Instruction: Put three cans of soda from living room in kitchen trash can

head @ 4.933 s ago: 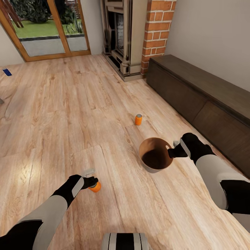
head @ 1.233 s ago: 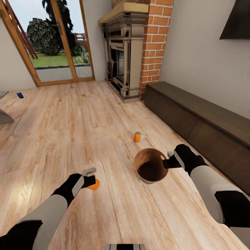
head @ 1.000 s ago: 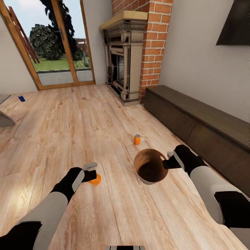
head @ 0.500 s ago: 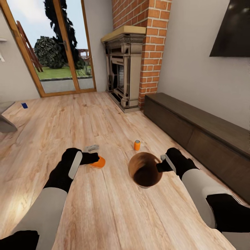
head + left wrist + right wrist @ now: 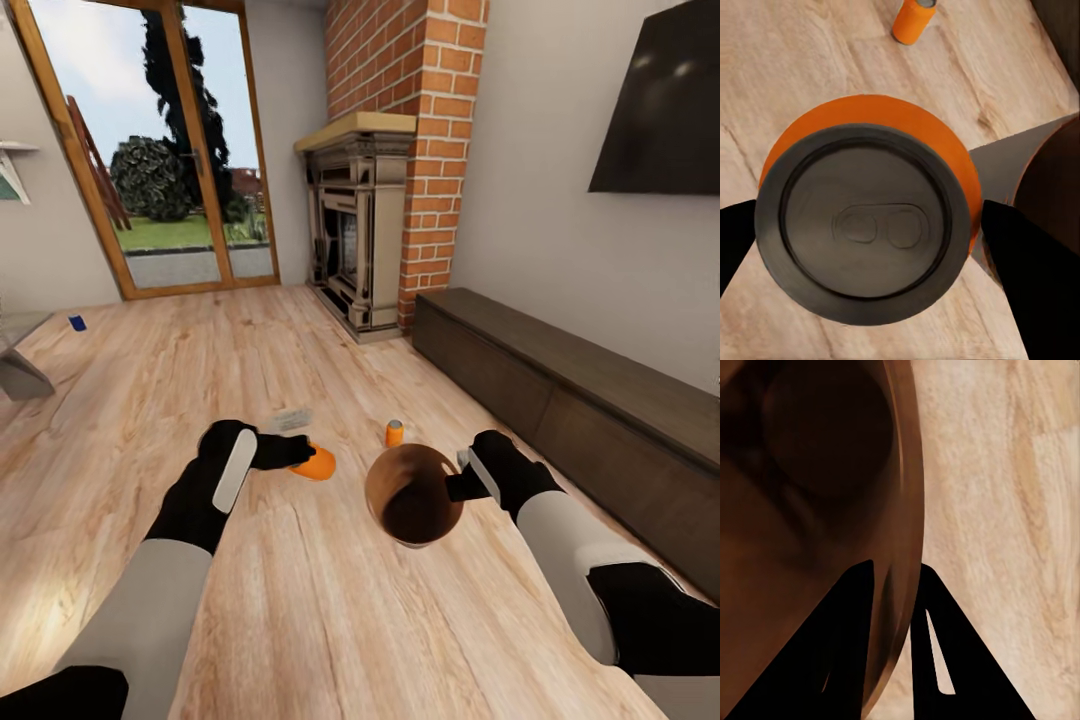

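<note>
The living room's pale wood floor [image 5: 150,380] runs back to a brick fireplace [image 5: 365,235], with a black TV [image 5: 665,105] on the wall above a long dark cabinet [image 5: 590,400].

The trash can [image 5: 412,497] is held off the floor, tilted so its open mouth faces up and toward the head camera. The right gripper [image 5: 462,484] is clenched on its rim, 1 finger inside the wall and 1 outside in the right wrist view.

The left gripper [image 5: 297,455] grasps 1 orange can [image 5: 318,463], just beside the trash can. Its long axis slants steeply down, running away from the gripper toward the floor; its silver top [image 5: 866,232] faces the left wrist camera.

A 2nd orange can [image 5: 395,433] stands upright on the floor beyond the trash can. A small blue object [image 5: 77,322], too far to identify, lies near the glass door [image 5: 165,160].
</note>
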You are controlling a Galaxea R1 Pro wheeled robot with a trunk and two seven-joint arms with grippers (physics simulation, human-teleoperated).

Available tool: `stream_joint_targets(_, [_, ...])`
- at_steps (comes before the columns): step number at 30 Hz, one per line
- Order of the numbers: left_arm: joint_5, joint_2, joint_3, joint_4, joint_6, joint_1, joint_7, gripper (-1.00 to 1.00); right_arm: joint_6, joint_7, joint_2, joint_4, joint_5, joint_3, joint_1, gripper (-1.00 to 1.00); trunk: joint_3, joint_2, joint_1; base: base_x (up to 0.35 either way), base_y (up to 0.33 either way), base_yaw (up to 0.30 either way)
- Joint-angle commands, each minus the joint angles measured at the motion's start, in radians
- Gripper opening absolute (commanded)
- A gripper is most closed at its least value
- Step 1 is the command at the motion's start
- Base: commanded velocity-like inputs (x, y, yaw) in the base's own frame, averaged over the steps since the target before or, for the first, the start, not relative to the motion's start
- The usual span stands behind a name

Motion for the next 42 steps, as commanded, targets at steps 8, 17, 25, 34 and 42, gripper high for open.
stream_joint_targets(8, [0.070, -0.003, -0.061, -0.003, 0.000, -0.001, 0.001, -1.00, 0.000, 0.003, 0.001, 0.000, -0.009, -0.002, 0.000, -1.00, 0.031, 0.002, -0.004, 0.000, 0.000, 0.000])
stream_joint_targets(17, [0.196, -0.005, -0.147, -0.062, 0.000, 0.000, 0.001, -1.00, 0.000, 0.002, 0.023, 0.000, -0.007, -0.002, 0.000, -1.00, 0.066, 0.004, -0.008, 0.000, 0.000, 0.000])
stream_joint_targets(25, [0.241, -0.009, -0.178, -0.090, 0.000, 0.002, 0.001, -1.00, 0.000, 0.002, 0.027, 0.000, -0.007, -0.001, 0.000, -1.00, 0.085, 0.005, -0.010, 0.000, 0.000, 0.000])
stream_joint_targets(34, [0.248, -0.019, -0.224, -0.090, 0.000, 0.004, 0.000, -1.00, 0.000, -0.002, 0.043, 0.000, -0.007, -0.001, 0.000, -1.00, 0.085, 0.005, -0.010, 0.000, 0.000, 0.000])
stream_joint_targets(42, [0.248, -0.025, -0.288, -0.072, 0.000, 0.025, 0.002, -1.00, 0.000, -0.027, 0.050, 0.000, -0.009, -0.002, 0.000, -1.00, 0.085, 0.005, -0.010, 0.000, 0.000, 0.000])
